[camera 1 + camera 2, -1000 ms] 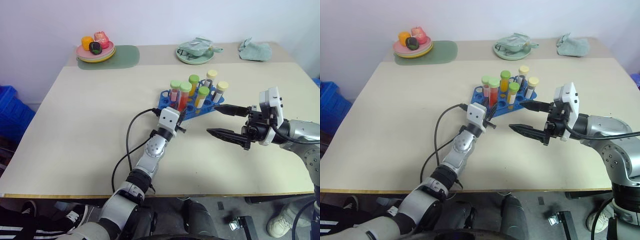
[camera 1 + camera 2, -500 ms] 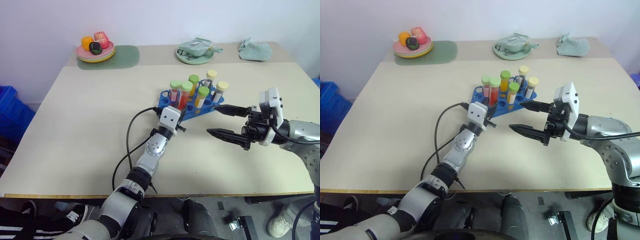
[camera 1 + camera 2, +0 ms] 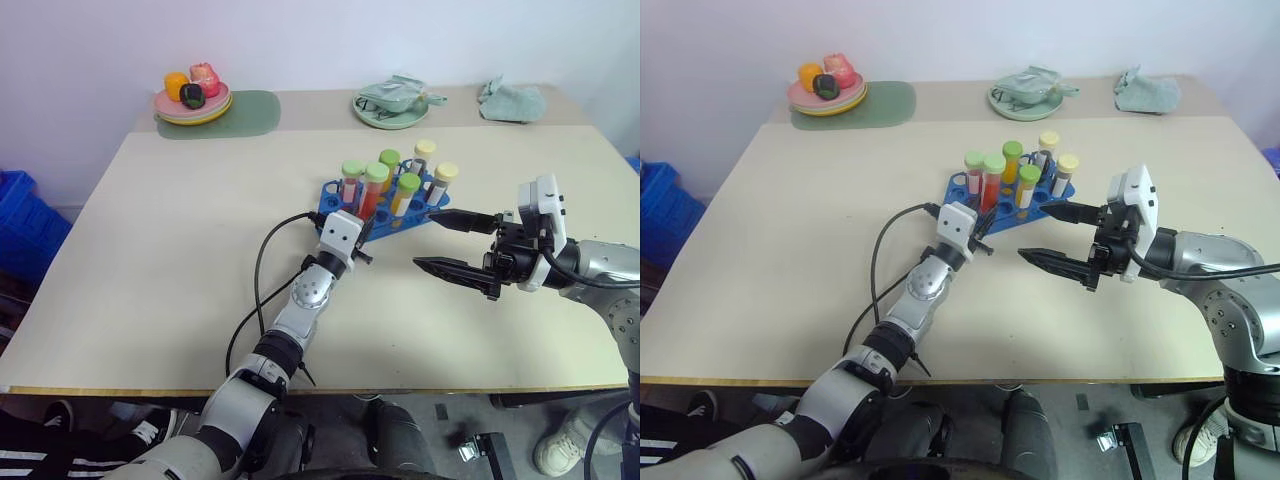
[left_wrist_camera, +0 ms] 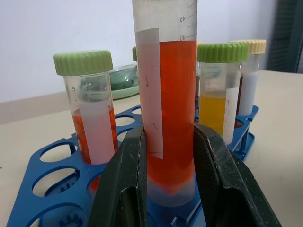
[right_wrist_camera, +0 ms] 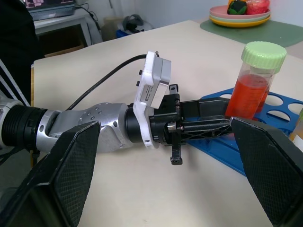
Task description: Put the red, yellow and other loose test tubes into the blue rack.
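Left gripper [image 4: 165, 156], with its two black fingers [image 4: 128, 184] closed on the lower part of the clear plastic test tube with red liquid and green cap [image 3: 372, 190], keeps this tube standing at the near edge of the bright blue plastic rack with round holes [image 3: 335, 190]. In the left wrist view the bottom of the tube seems already inside a hole, so I judge the grip is kept only to guide it straight until it sits well. The long axis of the tube is close to vertical, the cap pointing up and the rounded end down into the rack.

The rack lies about in the middle of the pale table [image 3: 150, 250], a little to the far side and to the right. Other capped tubes stand upright in it: a green-capped one with reddish contents and a white label [image 4: 92, 118] just to the left, a green-capped one with yellow-orange liquid [image 4: 220, 90] to the right, and cream-capped ones [image 3: 443, 183] at the right end.

The right gripper [image 3: 452, 245] hangs over the table to the right of the rack, fingers wide apart and holding nothing. I think it waits there so as not to disturb the insertion.

I see no tube lying loose on the table, so the task looks near its end.
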Robot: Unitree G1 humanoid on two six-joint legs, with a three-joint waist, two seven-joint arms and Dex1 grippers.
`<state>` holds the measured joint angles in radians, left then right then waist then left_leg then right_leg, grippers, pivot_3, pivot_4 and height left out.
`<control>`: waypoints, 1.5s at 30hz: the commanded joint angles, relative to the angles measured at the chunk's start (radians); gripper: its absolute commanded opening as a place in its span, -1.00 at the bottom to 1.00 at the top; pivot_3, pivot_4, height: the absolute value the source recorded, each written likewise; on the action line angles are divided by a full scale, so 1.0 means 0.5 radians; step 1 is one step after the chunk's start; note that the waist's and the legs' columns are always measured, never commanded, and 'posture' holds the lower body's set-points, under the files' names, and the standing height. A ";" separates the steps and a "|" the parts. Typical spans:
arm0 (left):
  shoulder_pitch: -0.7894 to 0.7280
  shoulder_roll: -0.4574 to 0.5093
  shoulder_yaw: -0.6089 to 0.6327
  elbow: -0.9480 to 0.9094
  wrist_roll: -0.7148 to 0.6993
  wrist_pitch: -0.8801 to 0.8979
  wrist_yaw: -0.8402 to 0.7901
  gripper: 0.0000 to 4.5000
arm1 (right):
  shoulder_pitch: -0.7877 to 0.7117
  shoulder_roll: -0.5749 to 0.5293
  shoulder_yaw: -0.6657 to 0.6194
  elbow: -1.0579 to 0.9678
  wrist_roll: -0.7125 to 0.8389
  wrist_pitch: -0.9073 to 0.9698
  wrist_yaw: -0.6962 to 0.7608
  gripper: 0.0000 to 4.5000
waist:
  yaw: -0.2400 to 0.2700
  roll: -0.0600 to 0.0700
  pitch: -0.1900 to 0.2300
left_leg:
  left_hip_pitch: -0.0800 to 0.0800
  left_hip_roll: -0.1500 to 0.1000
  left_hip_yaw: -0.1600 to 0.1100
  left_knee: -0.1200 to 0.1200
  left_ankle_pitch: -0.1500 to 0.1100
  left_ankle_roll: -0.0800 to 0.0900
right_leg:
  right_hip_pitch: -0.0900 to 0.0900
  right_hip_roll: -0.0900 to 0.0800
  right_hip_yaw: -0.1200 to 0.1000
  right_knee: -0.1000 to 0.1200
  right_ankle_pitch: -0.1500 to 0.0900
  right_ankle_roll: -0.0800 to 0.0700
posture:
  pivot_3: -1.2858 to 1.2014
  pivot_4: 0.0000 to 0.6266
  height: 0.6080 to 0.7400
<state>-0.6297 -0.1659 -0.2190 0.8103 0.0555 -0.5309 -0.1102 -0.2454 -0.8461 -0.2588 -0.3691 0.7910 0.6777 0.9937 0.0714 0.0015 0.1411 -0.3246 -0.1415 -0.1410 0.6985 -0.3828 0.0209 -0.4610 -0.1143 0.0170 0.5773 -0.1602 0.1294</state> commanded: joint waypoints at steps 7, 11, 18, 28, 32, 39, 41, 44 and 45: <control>0.005 -0.104 -0.011 -0.120 0.007 -0.004 -0.007 0.64 | -0.036 -0.015 -0.037 -0.021 0.008 -0.040 0.007 1.00 | -0.008 0.000 0.000 | 0.000 0.000 0.000 0.000 0.000 0.000 | 0.000 0.000 0.000 0.000 0.000 0.000 | 0.03 -0.52 1.00; 0.032 -0.080 -0.002 -0.194 0.004 -0.004 0.000 0.97 | -0.046 -0.013 -0.027 -0.007 0.001 -0.051 0.014 1.00 | -0.008 0.000 0.000 | 0.000 0.000 0.000 0.000 0.000 0.000 | -0.001 0.000 0.000 0.000 0.000 0.000 | 0.03 -0.52 1.00; 0.092 -0.033 0.051 -0.366 -0.058 0.114 -0.052 0.97 | -0.075 0.000 0.003 0.029 -0.021 -0.071 0.026 1.00 | -0.008 0.000 0.000 | 0.000 0.000 0.000 0.000 0.000 0.000 | 0.000 0.000 0.000 0.000 0.000 0.000 | 0.03 -0.52 1.00; 0.283 0.108 0.018 -0.744 -0.162 0.297 -0.408 0.97 | -0.110 0.017 0.027 0.020 -0.026 -0.059 0.012 1.00 | -0.012 0.000 0.000 | 0.000 0.000 0.000 -0.001 0.000 0.000 | -0.001 0.000 0.000 0.000 0.000 0.000 | 0.03 -0.52 1.00; 0.489 0.291 0.047 -1.199 -0.352 0.622 -0.636 0.97 | -0.121 0.021 0.028 0.045 -0.047 -0.075 0.018 1.00 | -0.017 0.001 0.000 | 0.000 0.001 0.000 -0.001 0.000 0.000 | -0.002 0.001 0.000 0.001 0.000 0.000 | 0.03 -0.52 1.00; 0.804 0.824 0.261 -1.945 -0.766 1.088 -0.999 0.97 | -0.149 0.040 0.057 0.142 -0.104 -0.146 0.047 1.00 | -0.016 0.002 0.000 | 0.000 0.001 0.000 -0.001 0.000 0.000 | -0.002 0.002 0.001 0.002 0.000 -0.001 | 0.03 -0.52 1.00; 0.869 1.011 0.425 -2.102 -0.948 1.199 -1.105 0.97 | -0.169 0.032 0.061 0.206 -0.125 -0.179 0.080 1.00 | -0.020 0.003 0.000 | 0.000 0.002 0.000 -0.002 0.000 0.000 | -0.003 0.002 0.001 0.002 0.000 -0.001 | 0.03 -0.52 1.00; 0.892 1.341 0.713 -2.157 -1.279 1.378 -1.377 0.97 | -0.182 0.017 0.063 0.290 -0.162 -0.229 0.136 1.00 | -0.020 0.004 0.001 | 0.001 0.002 0.000 -0.002 0.000 0.000 | -0.003 0.003 0.001 0.003 -0.001 -0.001 | 0.03 -0.52 1.00; 0.903 1.477 0.802 -2.125 -1.358 1.417 -1.518 0.97 | -0.178 0.012 0.058 0.310 -0.173 -0.246 0.151 1.00 | -0.020 0.004 0.001 | 0.001 0.002 0.000 -0.002 0.000 0.000 | -0.003 0.003 0.001 0.003 -0.001 -0.001 | 0.03 -0.52 1.00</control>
<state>-0.1778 0.5132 0.0991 -0.2251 -0.5352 0.1453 -0.7731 -0.3217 -0.8278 -0.2090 -0.2151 0.7103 0.5848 1.0506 0.0615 0.0036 0.1416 -0.3242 -0.1404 -0.1409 0.6971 -0.3829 0.0207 -0.4626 -0.1128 0.0174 0.5790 -0.1606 0.1288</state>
